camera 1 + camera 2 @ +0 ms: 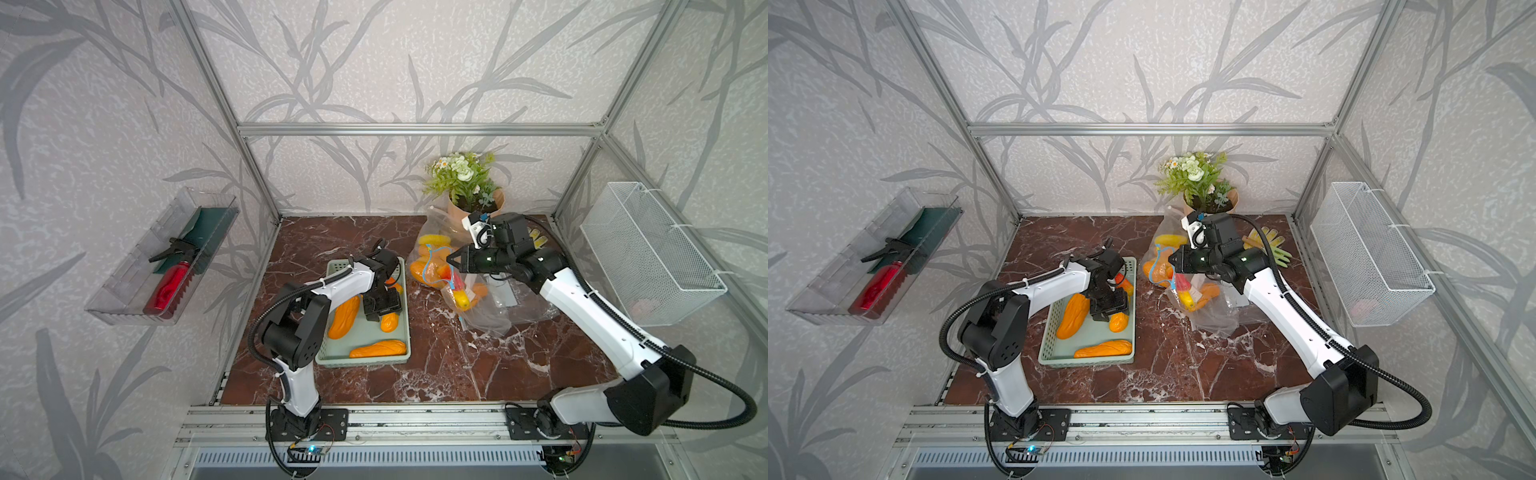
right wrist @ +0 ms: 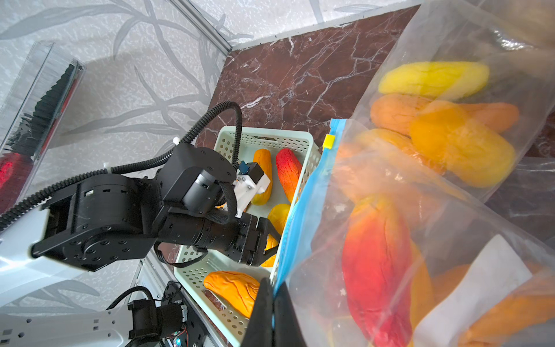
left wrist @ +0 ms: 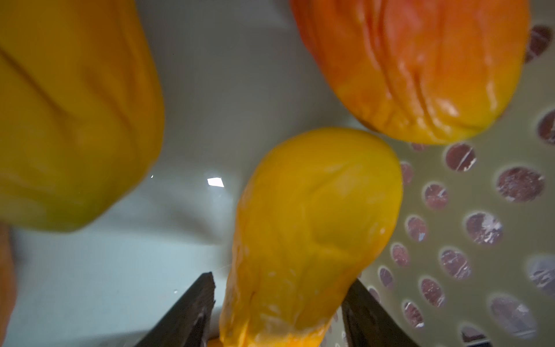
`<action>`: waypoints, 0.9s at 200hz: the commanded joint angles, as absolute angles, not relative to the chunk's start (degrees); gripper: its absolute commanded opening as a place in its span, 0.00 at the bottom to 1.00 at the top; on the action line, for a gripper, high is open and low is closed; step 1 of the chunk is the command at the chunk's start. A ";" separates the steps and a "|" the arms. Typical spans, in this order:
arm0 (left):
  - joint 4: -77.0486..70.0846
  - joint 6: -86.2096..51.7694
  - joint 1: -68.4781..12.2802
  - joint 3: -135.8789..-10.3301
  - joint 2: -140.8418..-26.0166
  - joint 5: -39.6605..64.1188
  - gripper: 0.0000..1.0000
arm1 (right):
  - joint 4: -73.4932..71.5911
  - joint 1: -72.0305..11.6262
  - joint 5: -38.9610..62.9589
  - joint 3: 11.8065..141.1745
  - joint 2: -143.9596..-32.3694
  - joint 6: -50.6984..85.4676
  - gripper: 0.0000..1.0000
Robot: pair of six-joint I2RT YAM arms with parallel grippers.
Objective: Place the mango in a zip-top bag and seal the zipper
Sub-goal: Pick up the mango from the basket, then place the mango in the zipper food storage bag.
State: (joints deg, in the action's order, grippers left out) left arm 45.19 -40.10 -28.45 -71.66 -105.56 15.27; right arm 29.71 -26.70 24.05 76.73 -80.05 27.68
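Mango [image 3: 312, 228] lies in the basket [image 3: 480, 168] between spread left fingers [image 3: 186, 315]; right fingers [image 2: 261, 312] pinch the zipper [image 2: 303, 210].

You have one mint-green basket [image 1: 361, 360] with five mangoes in it: two long orange ones [image 1: 345, 318], a shorter yellow one [image 1: 389, 322], one lying crosswise at its near end [image 1: 378, 349] and a reddish one [image 2: 288, 174] at its far end. To the right of the basket you see at least two clear bags: one zip-top bag [image 2: 450, 240] with one light-blue zipper [image 2: 303, 210], and a second bag [image 2: 435, 39] behind it. The fruit inside them overlaps too much for you to count. Beyond the basket stands one flower pot [image 1: 473, 203].
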 commanded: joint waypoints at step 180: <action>44.58 -63.84 -29.78 -104.46 -104.56 50.11 0.07 | 29.34 -26.63 24.97 78.47 -79.89 26.30 0.00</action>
